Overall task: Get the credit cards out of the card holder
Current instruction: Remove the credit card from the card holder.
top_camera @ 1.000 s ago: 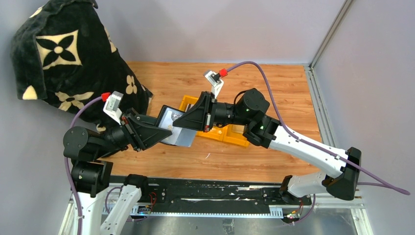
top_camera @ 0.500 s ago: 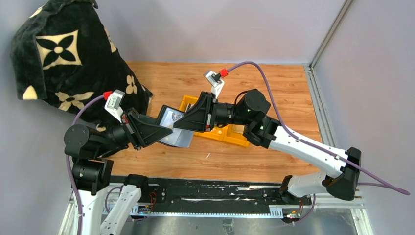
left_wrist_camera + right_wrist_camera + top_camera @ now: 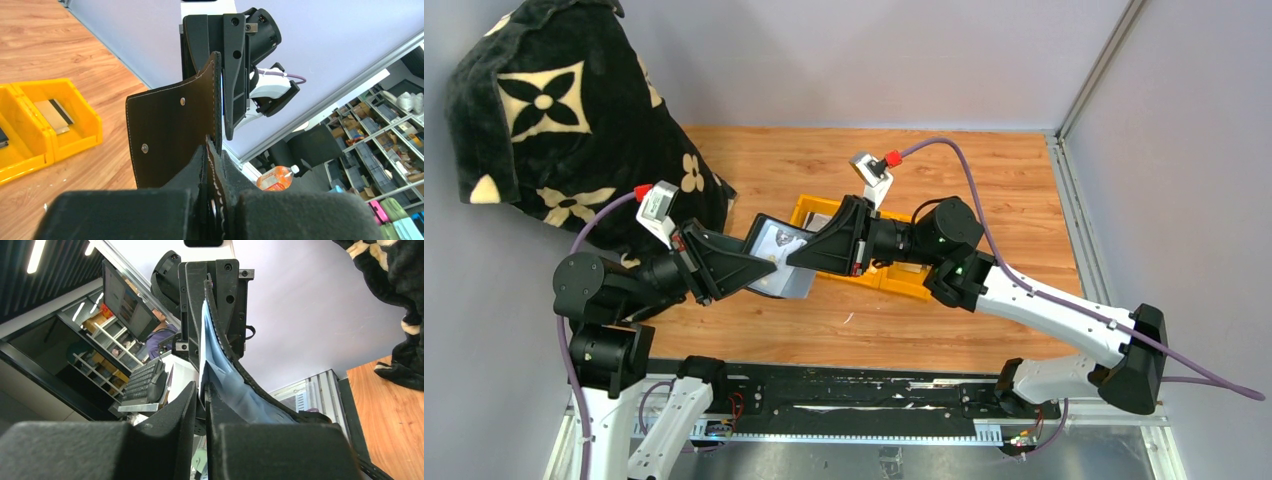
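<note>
Top external: just beside the yellow bin, the card holder is held open off the desk, left gripper clamped on one edge, right gripper pinching the other.

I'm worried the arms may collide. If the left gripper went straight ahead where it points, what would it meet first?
The left gripper is shut on the card holder; past that, the right gripper comes first, facing it at the holder's far edge. How much gap lies between is unclear.
</note>
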{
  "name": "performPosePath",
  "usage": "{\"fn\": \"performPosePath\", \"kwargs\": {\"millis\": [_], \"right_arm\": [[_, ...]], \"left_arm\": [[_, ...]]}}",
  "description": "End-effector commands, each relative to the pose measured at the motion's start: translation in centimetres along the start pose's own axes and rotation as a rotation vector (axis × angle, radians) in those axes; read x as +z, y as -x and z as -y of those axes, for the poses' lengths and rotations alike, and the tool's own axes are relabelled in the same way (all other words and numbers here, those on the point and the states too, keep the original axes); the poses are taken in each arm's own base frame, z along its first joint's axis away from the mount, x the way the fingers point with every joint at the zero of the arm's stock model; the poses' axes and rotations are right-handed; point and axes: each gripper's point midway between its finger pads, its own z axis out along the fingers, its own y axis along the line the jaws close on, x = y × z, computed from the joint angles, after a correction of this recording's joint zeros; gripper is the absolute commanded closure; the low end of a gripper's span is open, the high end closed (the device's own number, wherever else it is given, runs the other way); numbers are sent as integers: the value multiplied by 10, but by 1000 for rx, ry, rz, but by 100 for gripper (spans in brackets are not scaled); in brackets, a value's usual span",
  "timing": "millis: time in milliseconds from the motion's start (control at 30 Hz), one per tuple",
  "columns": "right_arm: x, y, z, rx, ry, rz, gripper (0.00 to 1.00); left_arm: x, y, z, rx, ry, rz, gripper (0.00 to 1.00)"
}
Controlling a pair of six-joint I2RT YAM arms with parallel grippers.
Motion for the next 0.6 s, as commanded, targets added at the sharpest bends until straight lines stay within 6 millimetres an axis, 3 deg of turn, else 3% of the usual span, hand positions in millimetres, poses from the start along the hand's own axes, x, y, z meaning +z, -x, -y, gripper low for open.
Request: {"fn": "performPosePath", "kwargs": {"millis": [0, 167, 567], "right_arm": [[-2, -1, -15, -1, 74, 1, 89], [-7, -2, -17, -14, 73, 11, 100], [-15, -7, -14, -24, 55, 24, 100]], "left_arm": [[0, 11, 9, 24, -3, 37, 100], [-1, 14, 15, 31, -5, 47, 100], [-2, 16, 20, 31, -4, 55, 96]]}}
